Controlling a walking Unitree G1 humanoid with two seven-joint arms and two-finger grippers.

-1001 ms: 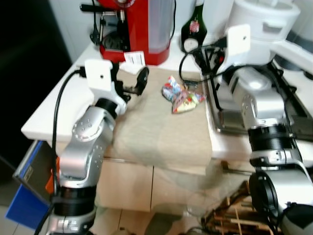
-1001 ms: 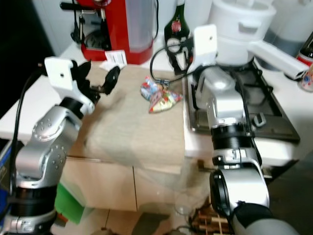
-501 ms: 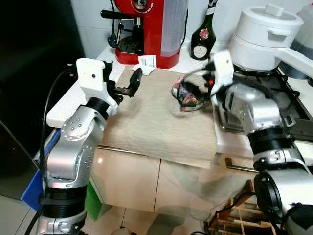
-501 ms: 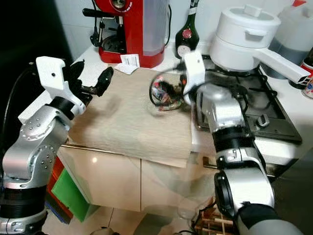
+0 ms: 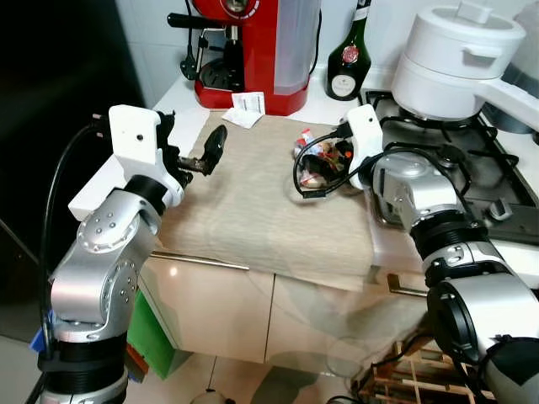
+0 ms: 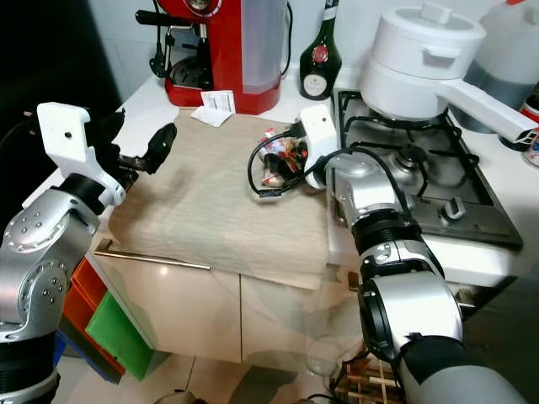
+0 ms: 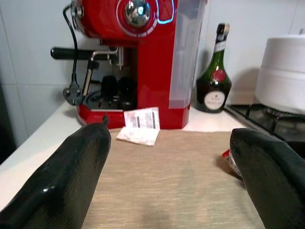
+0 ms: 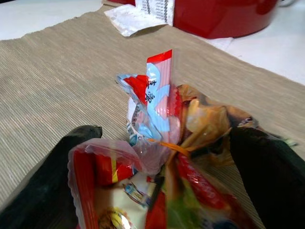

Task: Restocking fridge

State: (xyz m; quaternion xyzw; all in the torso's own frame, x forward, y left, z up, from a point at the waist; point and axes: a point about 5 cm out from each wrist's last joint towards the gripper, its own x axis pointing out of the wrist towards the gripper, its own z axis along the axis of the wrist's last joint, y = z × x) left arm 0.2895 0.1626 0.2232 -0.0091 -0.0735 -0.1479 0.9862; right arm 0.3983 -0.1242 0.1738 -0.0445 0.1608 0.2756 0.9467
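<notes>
Right gripper (image 8: 157, 157) straddling the snack packets (image 8: 162, 143) on the mat (image 5: 244, 202) — pickup step.
Fingers spread, nothing gripped; next, probably close and lift — left gripper (image 5: 202, 156) idle, released.

A white kitchen counter (image 5: 114, 172) carries a beige woven cloth (image 5: 253, 202), a red coffee machine (image 5: 253, 50), a dark green bottle (image 5: 344, 63) and a white paper slip (image 5: 247, 109).

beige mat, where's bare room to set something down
The beige mat is bare between the left gripper and the snack packets, and along its front edge. Crowded at the back: red coffee machine, receipt, and right gripper around the packets.
</notes>
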